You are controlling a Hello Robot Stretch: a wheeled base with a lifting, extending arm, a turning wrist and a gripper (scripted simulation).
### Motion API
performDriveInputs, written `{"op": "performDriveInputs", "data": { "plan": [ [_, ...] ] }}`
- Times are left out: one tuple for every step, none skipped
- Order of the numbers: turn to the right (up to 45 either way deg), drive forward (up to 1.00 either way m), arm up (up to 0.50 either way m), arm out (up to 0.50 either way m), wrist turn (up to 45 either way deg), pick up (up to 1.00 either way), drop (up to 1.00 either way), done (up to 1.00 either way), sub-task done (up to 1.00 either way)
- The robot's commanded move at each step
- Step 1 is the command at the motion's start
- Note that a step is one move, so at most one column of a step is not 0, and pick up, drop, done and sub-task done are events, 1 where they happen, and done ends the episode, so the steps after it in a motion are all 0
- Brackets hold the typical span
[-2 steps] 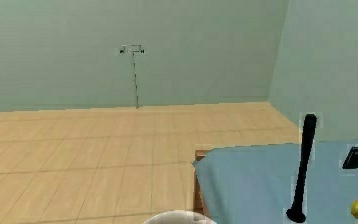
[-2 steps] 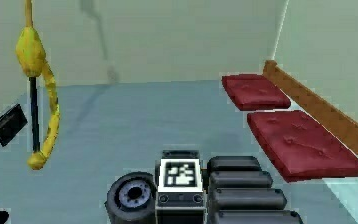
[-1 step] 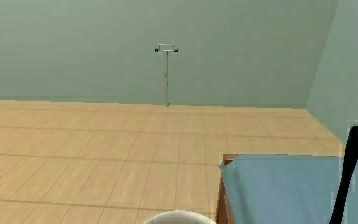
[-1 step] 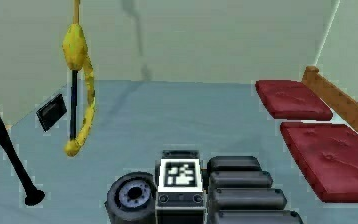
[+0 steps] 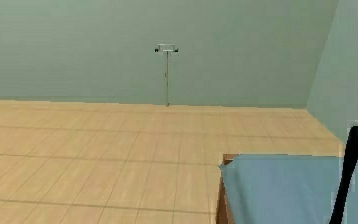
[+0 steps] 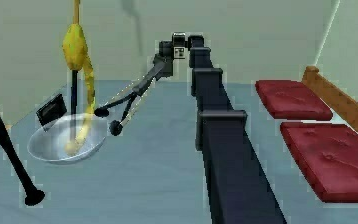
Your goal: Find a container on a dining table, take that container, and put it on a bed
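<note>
A shiny metal bowl (image 6: pixel 65 142) lies on the pale blue bed cover (image 6: pixel 152 175) at the arm side view's left. My arm (image 6: pixel 222 130) reaches out over the bed. The gripper (image 6: pixel 107 118) angles down to the left, and its fingers end at the bowl's right rim. With the bowl on the cover at the fingers, I cannot tell whether the gripper holds anything. A yellow elongated thing (image 6: pixel 77 48) rises above the bowl. The bed's corner (image 5: pixel 287 185), with a wooden frame, shows at the forward view's lower right.
A dark bat (image 6: pixel 12 150) lies on the bed left of the bowl, with a small dark flat item (image 6: pixel 52 110) behind it. Two red pillows (image 6: pixel 317 130) lie by the wooden headboard (image 6: pixel 337 95). A thin stand (image 5: pixel 167 75) stands by the far wall across open wooden floor (image 5: pixel 97 150).
</note>
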Motion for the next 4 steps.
{"op": "performDriveInputs", "data": {
  "plan": [
    [0.0, 0.00, 0.00, 0.00, 45.0, 0.00, 0.00, 0.00, 0.00],
    [0.0, 0.00, 0.00, 0.00, 45.0, 0.00, 0.00, 0.00, 0.00],
    [0.0, 0.00, 0.00, 0.00, 27.0, 0.00, 0.00, 0.00, 0.00],
    [0.0, 0.00, -0.14, 0.00, 0.0, 0.00, 0.00, 0.00, 0.00]
  ]
}}
